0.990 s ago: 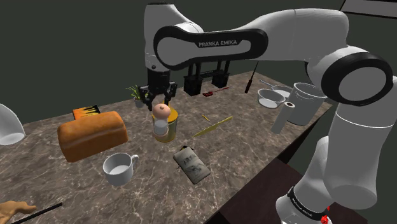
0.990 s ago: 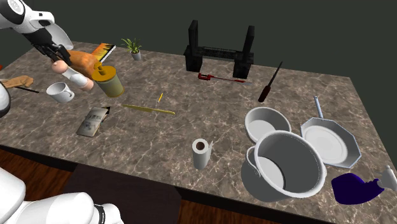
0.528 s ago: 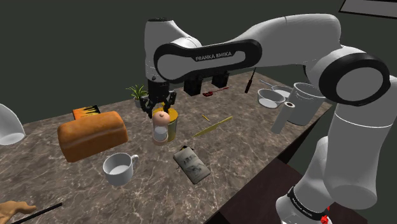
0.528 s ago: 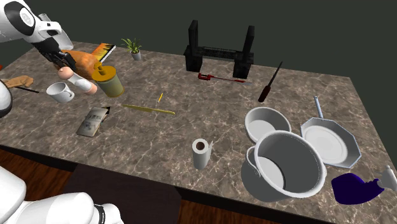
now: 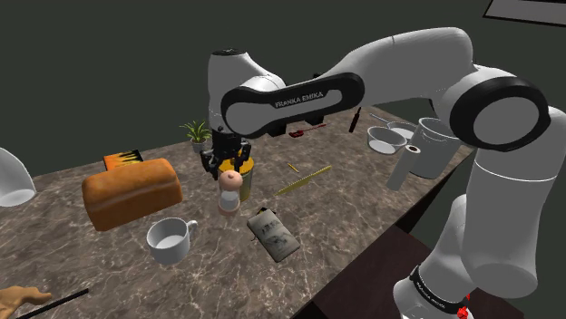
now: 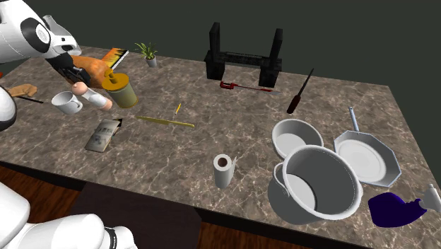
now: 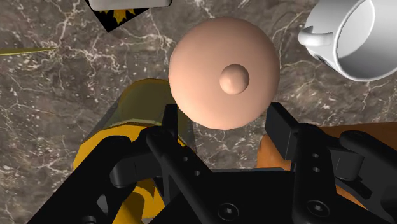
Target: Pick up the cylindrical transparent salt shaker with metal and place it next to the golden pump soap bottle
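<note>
The salt shaker (image 5: 229, 192) is a pale cylinder with a round peach-coloured cap (image 7: 224, 70). It is tilted, its cap end toward the mug, right beside the golden pump soap bottle (image 5: 245, 168), on the side nearer the mug. My gripper (image 5: 230, 167) comes down on it at a slant and is shut on the salt shaker's cap, one finger (image 7: 170, 127) on each side. Its base is at or just above the marble top; I cannot tell which. In the second exterior view the salt shaker (image 6: 94, 99) sits between the mug and the golden bottle (image 6: 120, 90), under the gripper (image 6: 76, 83).
A white mug (image 5: 170, 237) and a bread loaf (image 5: 131, 192) lie close on the shoulder view's left. A flat packet (image 5: 272, 234) lies in front. A book (image 5: 122, 159) and small plant (image 5: 197, 133) stand behind. Pots, a pan and a paper roll (image 6: 224, 170) sit far along the table.
The gripper has come down with the salt shaker, lowering it a little, to at or just above the table beside the golden bottle.
</note>
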`<act>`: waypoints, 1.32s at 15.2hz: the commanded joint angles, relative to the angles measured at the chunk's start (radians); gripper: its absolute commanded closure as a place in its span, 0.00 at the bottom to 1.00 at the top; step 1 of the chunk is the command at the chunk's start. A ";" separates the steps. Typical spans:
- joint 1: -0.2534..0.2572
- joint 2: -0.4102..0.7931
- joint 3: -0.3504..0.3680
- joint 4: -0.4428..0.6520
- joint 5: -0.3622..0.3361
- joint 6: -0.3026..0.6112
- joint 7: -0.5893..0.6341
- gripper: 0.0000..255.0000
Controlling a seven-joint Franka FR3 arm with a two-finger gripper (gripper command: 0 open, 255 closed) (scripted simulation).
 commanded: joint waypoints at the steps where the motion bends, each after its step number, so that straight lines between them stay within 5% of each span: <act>1: 0.001 0.009 0.000 -0.013 -0.002 0.022 0.002 1.00; 11: 0.001 0.018 -0.001 -0.031 -0.004 0.050 0.004 1.00; 12: 0.001 0.018 -0.001 -0.031 -0.004 0.050 0.004 0.00; 17: 0.001 0.018 -0.001 -0.031 -0.004 0.050 0.004 0.00; 20: 0.001 -0.016 0.002 0.023 0.002 -0.038 0.000 0.00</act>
